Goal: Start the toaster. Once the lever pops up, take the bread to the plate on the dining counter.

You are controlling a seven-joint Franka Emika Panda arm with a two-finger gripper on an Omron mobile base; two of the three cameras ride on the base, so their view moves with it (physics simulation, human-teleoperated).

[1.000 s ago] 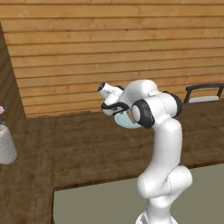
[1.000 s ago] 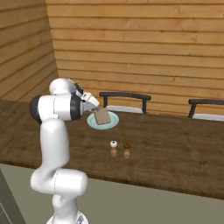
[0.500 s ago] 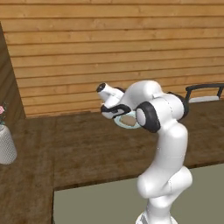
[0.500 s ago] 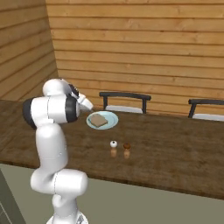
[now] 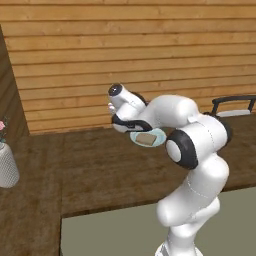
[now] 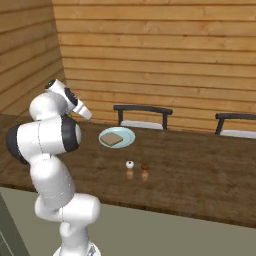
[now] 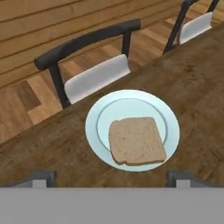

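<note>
The bread (image 7: 136, 141), a flat tan-brown slice, lies flat on the small pale teal plate (image 7: 94, 131). The plate rests on the dark wood-grain dining counter (image 7: 52, 144), near its far edge. My gripper (image 7: 111, 178) hovers up and to the left of the plate, open, with nothing between its fingers. From the left base I see the gripper (image 5: 134, 126) just left of the bread (image 5: 145, 139) on the plate (image 5: 159, 135). From the right base the gripper (image 6: 85, 114) hangs up and left of the plate (image 6: 128, 135) and the bread (image 6: 113, 138). The toaster is out of view.
Two dark chairs (image 6: 142, 112) (image 6: 235, 122) stand behind the counter (image 6: 190, 170), one (image 7: 87, 65) right beyond the plate. Two small shakers (image 6: 129, 167) (image 6: 145, 170) stand in front of the plate. A pale vase (image 5: 6, 167) sits at the counter's far left.
The bread, held tilted over the plate a second ago, now lies flat on it. The gripper has let go, opened wide and drawn back up and away.
</note>
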